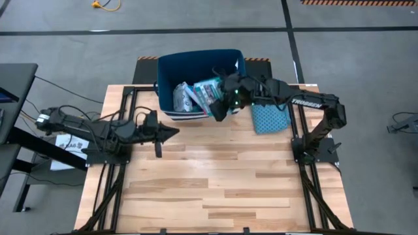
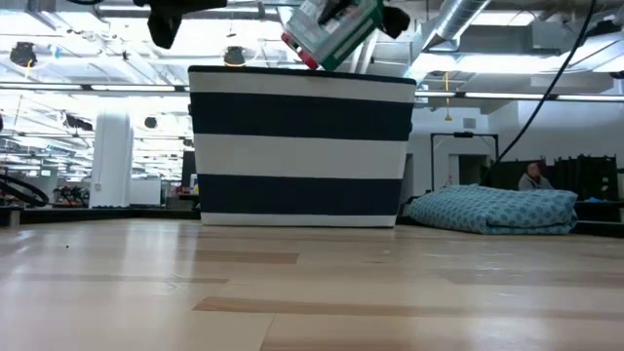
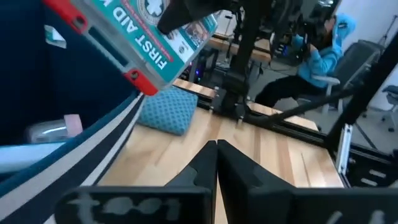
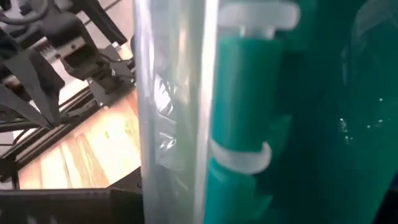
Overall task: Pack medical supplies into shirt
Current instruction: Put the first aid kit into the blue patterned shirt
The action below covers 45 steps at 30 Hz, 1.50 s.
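A teal and white first aid kit case (image 2: 331,29) with red latches hangs above the near rim of a navy and white striped bin (image 2: 302,146). My right gripper (image 1: 222,104) is shut on it. The case also shows in the left wrist view (image 3: 137,43) and fills the right wrist view (image 4: 267,124). Several white and printed packs (image 1: 186,98) lie inside the bin (image 1: 166,72). A folded teal cloth (image 1: 269,117) rests flat on the table right of the bin. My left gripper (image 1: 174,132) is shut and empty, high over the table, left of the bin's near corner. My right gripper holds the first aid kit case by its upper edge (image 3: 186,25), coming from the table's right side and slanting down. The fingers themselves are hidden behind the case in the right wrist view. The case is lifted clear and tilted, its red-latched end (image 3: 134,78) lowest, above the bin's rim.
The bin stands at the table's far middle edge. The teal cloth (image 2: 497,210) lies between the bin and the right arm's base. The wooden tabletop (image 1: 215,183) stretches toward the near edge. A person in a blue hoodie (image 3: 323,50) sits beyond the table.
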{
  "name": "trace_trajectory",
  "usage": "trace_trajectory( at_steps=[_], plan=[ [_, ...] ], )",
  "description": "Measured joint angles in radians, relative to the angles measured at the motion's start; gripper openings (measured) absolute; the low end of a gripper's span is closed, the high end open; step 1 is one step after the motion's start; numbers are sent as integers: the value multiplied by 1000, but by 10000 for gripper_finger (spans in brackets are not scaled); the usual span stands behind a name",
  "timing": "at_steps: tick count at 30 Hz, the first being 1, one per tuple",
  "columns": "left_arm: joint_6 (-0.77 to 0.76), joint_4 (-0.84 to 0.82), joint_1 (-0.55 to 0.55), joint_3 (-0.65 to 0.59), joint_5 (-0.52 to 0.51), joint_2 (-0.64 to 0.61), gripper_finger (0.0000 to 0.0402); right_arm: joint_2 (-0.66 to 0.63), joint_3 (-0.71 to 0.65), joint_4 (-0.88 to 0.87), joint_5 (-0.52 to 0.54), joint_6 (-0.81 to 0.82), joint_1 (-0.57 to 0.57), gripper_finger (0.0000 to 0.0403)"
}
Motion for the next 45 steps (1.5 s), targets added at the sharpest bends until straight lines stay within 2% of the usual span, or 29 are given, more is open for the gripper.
trace_trajectory(
  at_steps=[6, 12, 22, 29, 35, 40, 45],
  plan=[
    [1, 56, 86, 0, 55, 0, 0, 0, 1, 28, -89, -96, -117, 178],
    [1, 81, 118, 0, 66, 1, 0, 0, 1, 98, -230, -160, -233, 178],
    [0, 82, 118, 0, 66, 2, 0, 7, 0, 197, -341, -232, -328, 178],
    [-6, 83, 118, 0, 66, 2, 0, 110, 12, 248, -424, -234, -379, 178],
    [-18, 81, 117, 0, 65, 2, 0, 295, 146, 179, -448, -287, -373, 177],
    [-32, 65, 117, 0, 65, 2, 0, 460, 339, 6, -442, -365, -358, 179],
    [-34, 58, 117, 0, 65, 2, 0, 574, 502, -103, -435, -413, -338, 247]
  ],
)
